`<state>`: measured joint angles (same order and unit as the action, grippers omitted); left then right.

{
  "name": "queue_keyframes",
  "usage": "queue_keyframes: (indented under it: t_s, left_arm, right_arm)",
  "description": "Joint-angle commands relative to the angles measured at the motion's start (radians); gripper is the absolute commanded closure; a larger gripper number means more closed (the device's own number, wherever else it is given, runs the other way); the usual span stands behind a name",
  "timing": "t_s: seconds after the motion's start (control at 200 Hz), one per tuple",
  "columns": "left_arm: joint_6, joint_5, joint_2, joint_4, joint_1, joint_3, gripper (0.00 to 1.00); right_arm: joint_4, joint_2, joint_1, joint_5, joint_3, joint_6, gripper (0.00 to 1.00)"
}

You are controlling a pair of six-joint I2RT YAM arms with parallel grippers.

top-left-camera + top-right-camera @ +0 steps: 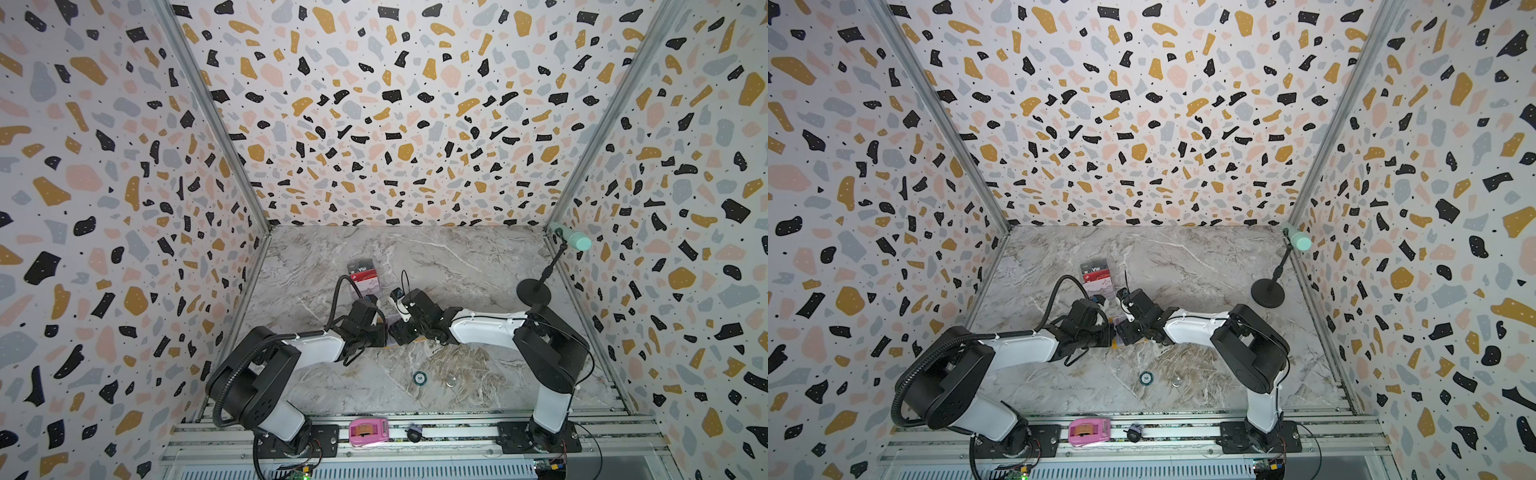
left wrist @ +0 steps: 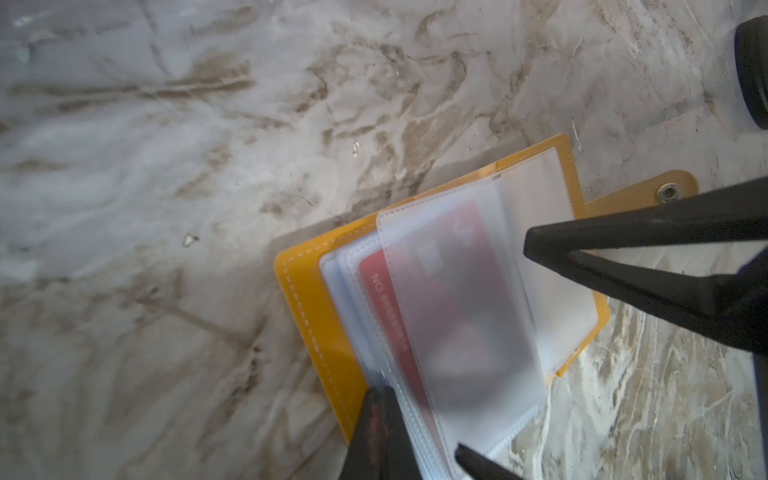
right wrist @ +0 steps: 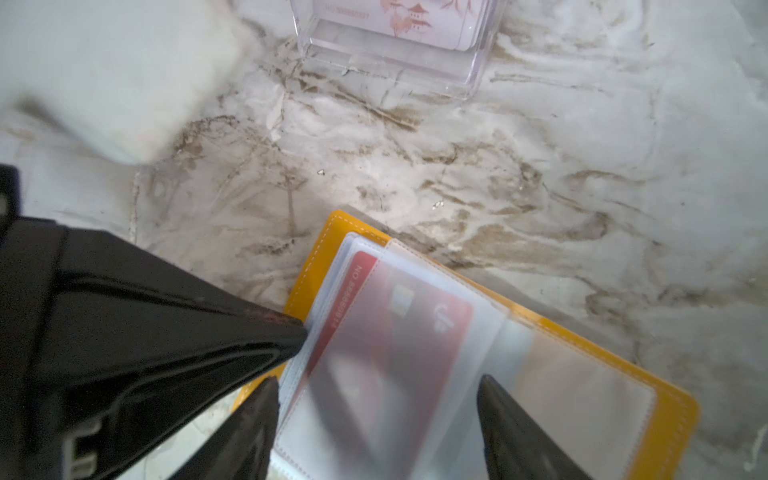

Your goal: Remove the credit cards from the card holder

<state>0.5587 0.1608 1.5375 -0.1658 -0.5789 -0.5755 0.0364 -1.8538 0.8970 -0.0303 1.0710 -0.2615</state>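
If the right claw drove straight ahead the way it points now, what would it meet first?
Probably the top frosted sleeve, over the red card in the card holder; the right claw straddles it, jaws open. Depth unclear.

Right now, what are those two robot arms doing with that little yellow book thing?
The mustard-yellow, book-like card holder lies open on the marble table. The left pincer is shut, with its tip at the edge of the holder's clear sleeves. The right pincer is open and straddles the sleeve holding a red plastic card, which is not out yet. Farther back, a clear plastic stand holds other cards.
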Motion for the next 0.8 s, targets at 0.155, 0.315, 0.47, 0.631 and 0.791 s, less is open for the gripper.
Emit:
queue_keyframes:
  t_s: [0.155, 0.315, 0.47, 0.631, 0.791]
  left_arm:
    - [0.018, 0.03, 0.007, 0.035, -0.004, 0.039, 1.0]
    - [0.02, 0.033, 0.008, 0.032, -0.004, 0.043, 1.0]
    - [0.018, 0.029, 0.01, 0.031, -0.004, 0.046, 1.0]
    - [0.019, 0.026, 0.014, 0.027, -0.004, 0.049, 1.0]
    - [0.018, 0.022, 0.009, 0.031, -0.004, 0.049, 1.0]
  right_arm:
    - [-0.006, -0.036, 0.005, 0.05, 0.032, -0.019, 0.24]
    - [-0.017, -0.052, 0.005, 0.062, 0.033, -0.033, 0.25]
    - [-0.02, -0.034, 0.002, 0.1, 0.017, -0.051, 0.32]
    - [-0.028, -0.01, -0.012, 0.125, 0.002, -0.06, 0.37]
    - [-0.061, 0.008, -0.021, 0.191, -0.004, -0.07, 0.39]
